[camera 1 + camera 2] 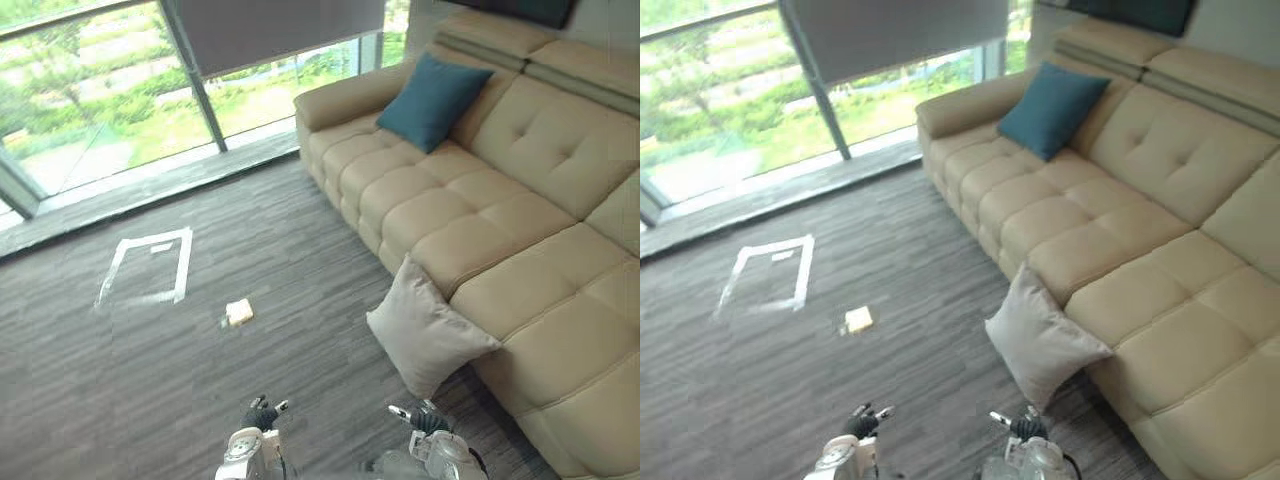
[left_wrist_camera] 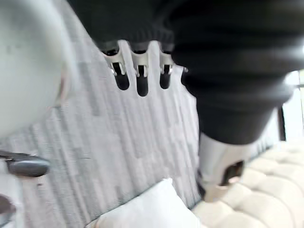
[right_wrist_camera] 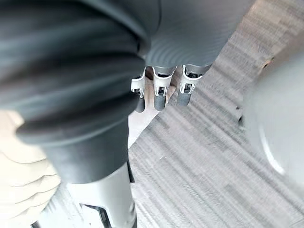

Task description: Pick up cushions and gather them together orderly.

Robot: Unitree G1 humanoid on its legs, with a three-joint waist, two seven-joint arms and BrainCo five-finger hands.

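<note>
Dark ribbed covers on left hand (image 2: pixel 161 42) and right hand (image 3: pixel 159 47), silver dark-tipped fingers (image 2: pixel 142 78), silver-grey arms (image 1: pixel 442 460)

A: What colour is the near cushion (image 1: pixel 425 335), just ahead of the right hand (image 1: pixel 427 420)?
B: Plain pale grey. The far cushion (image 1: pixel 433 100), well beyond that hand, is plain deep teal.
A: And the sofa (image 1: pixel 470 200)?
B: Beige, quilted in squares.
A: The carpet (image 1: pixel 300 270)?
B: Grey, streaked with fine darker and lighter lines. Ahead of the left hand (image 1: pixel 262 415) lie a white tape rectangle (image 1: pixel 184 266) and a small yellowish object (image 1: pixel 239 312).
A: The hands themselves?
B: Dark ribbed covers, silver fingers (image 2: pixel 142 83) with dark tips.
</note>
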